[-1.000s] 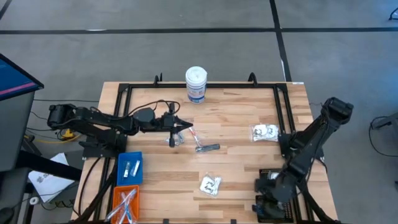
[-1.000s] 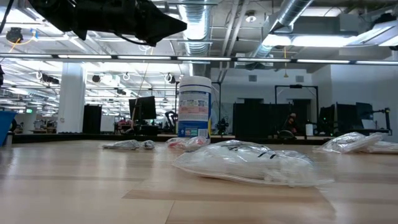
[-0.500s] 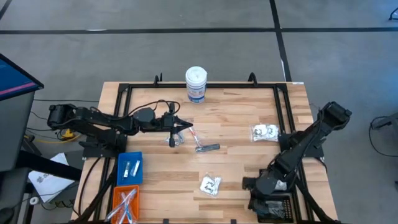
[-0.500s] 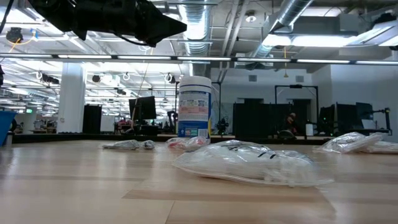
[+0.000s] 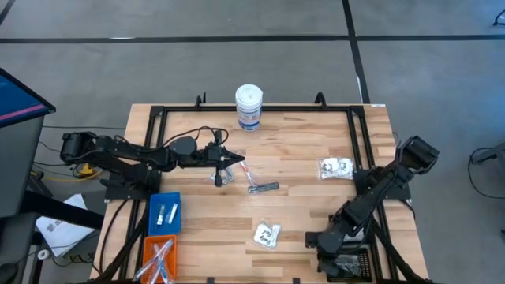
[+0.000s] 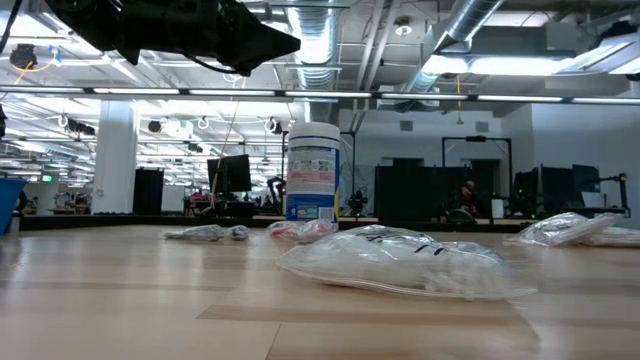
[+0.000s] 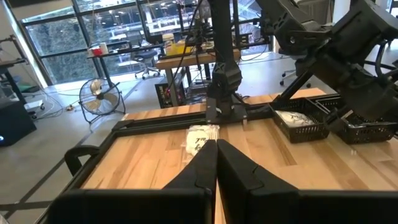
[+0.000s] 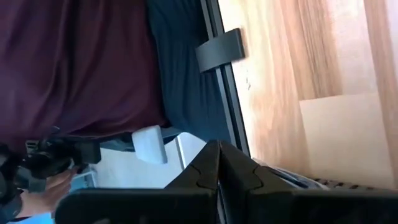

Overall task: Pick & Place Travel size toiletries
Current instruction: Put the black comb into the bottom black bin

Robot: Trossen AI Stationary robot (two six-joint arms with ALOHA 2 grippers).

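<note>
White canister — blue bin, orange bin.

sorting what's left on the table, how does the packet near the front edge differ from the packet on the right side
The front packet lies loose near the table's front edge; the right packet lies by the black rail. The front packet has open wood all round it; the right packet nearly meets the rail. Both are clear crinkly packets with white contents, untouched.

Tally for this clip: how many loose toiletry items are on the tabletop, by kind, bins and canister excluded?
Clear packets: 3, one near the right edge, one near the front, one by the left fingers.
Silver tubes: 1, mid-table.
White-and-red sticks: 1.
Total: 5 loose items.
</note>
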